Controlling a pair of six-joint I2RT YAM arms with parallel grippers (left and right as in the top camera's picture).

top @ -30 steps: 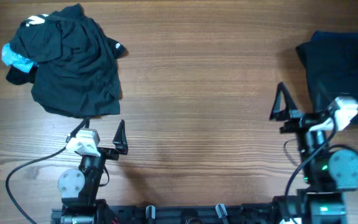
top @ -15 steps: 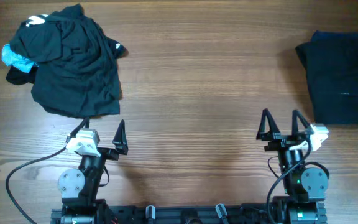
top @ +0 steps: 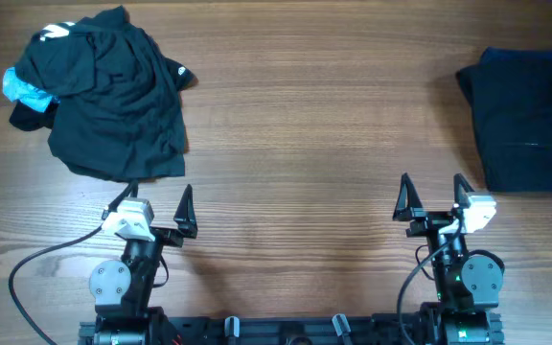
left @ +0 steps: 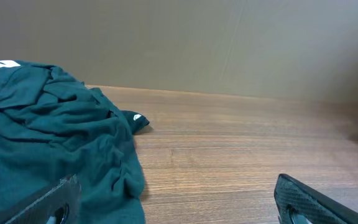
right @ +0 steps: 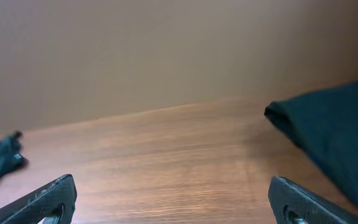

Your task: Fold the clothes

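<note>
A crumpled heap of black clothes (top: 103, 91) lies at the table's far left, with small white logos and a light-blue piece (top: 19, 88) at its left edge; it fills the left of the left wrist view (left: 55, 149). A folded dark navy garment (top: 530, 115) lies flat at the far right and shows in the right wrist view (right: 334, 134). My left gripper (top: 156, 203) is open and empty just in front of the heap. My right gripper (top: 434, 196) is open and empty near the front edge, to the left of the folded garment.
The wooden table (top: 324, 134) stretches between the two garments. The arm bases and a black cable (top: 36, 264) sit along the front edge. A plain wall stands behind the table's far edge (left: 241, 96).
My right arm has come down and turned its open gripper to face forward. The left arm and both garments have not moved.
</note>
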